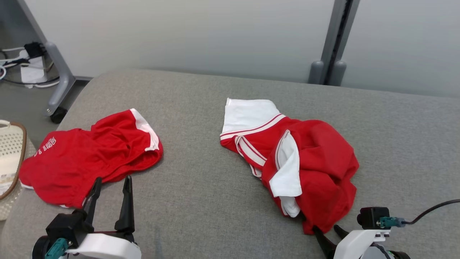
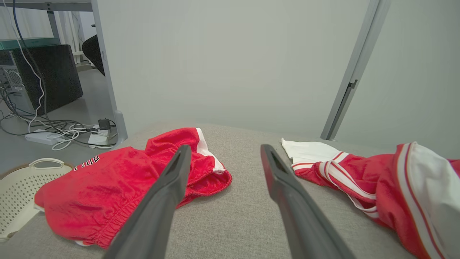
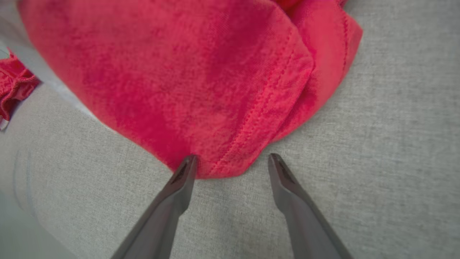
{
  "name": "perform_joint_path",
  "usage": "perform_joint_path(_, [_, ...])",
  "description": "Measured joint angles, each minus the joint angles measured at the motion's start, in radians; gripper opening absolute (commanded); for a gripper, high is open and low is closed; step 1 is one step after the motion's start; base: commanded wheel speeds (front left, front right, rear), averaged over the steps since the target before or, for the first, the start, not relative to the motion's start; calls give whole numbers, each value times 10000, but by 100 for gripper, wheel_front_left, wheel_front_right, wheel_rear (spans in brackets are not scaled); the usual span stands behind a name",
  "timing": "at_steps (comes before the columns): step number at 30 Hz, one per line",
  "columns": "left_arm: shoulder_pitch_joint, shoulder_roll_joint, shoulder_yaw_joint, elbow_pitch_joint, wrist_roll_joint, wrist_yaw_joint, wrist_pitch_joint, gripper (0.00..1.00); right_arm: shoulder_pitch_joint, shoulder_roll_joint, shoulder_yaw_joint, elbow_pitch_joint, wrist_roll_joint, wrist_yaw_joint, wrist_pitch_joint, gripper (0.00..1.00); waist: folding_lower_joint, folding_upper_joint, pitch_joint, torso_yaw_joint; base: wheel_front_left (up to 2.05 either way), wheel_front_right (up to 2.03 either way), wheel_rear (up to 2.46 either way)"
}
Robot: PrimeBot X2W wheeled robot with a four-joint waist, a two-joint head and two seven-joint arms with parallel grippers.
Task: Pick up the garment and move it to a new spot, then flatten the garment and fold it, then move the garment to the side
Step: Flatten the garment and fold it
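Observation:
A crumpled red-and-white shirt [image 1: 316, 162] lies on the right half of the grey cushioned surface [image 1: 201, 194], its white sleeve spread toward the back. My right gripper [image 1: 326, 227] stands open at the shirt's near red hem [image 3: 215, 90], the left fingertip touching the hem's edge and the hem's red corner between the fingers. Red shorts [image 1: 90, 154] with white trim lie crumpled on the left. My left gripper [image 1: 112, 180] is open just in front of the shorts' [image 2: 118, 183] near edge, empty, and in the left wrist view [image 2: 226, 147] it points at the gap between the two garments.
A cream perforated basket [image 1: 10, 151] sits off the surface's left edge. Beyond the far edge rises a pale wall with grey posts [image 1: 334, 46]. Cables and a power strip [image 2: 64, 136] lie on the floor at far left. Bare cushion lies between the garments.

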Motion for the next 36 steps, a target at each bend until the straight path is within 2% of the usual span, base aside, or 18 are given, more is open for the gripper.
perform_joint_path(9, [-285,-61,6,178,-33,-88,0,100,-350,50,-217,343,6,0,127,98,0,0,362,325,0,0,0])
perform_joint_path(10, [-292,-63,10,196,-33,-88,0,100,-352,58,-211,353,8,0,127,49,0,0,366,326,0,0,0])
perform_joint_path(11, [-292,-71,8,222,-33,-88,0,100,-360,61,-203,362,13,0,127,36,0,0,363,320,0,0,0])
perform_joint_path(12, [-292,-73,10,242,-33,-88,0,100,-366,67,-176,362,56,0,127,9,0,0,353,309,0,0,0])
perform_joint_path(13, [-292,-73,10,255,-33,-88,0,100,-367,69,-151,364,104,0,134,0,0,0,335,289,0,0,0])
perform_joint_path(17, [-282,-71,-4,284,-33,-86,-2,100,-323,125,-42,219,92,0,151,0,0,0,243,132,0,0,0])
perform_joint_path(24, [-265,-58,-46,270,-48,-86,2,100,-240,-127,-284,-1032,-79,0,238,0,0,0,116,-357,0,0,0])
perform_joint_path(31, [-272,-69,-136,257,-48,-90,40,100,-242,-704,-1141,-2347,-305,0,805,0,0,0,34,-1014,0,0,0])
perform_joint_path(36, [-288,-88,-176,288,-50,-123,44,100,-210,-1039,-1835,-2813,-301,0,1156,0,0,0,-1,-1457,0,0,0])
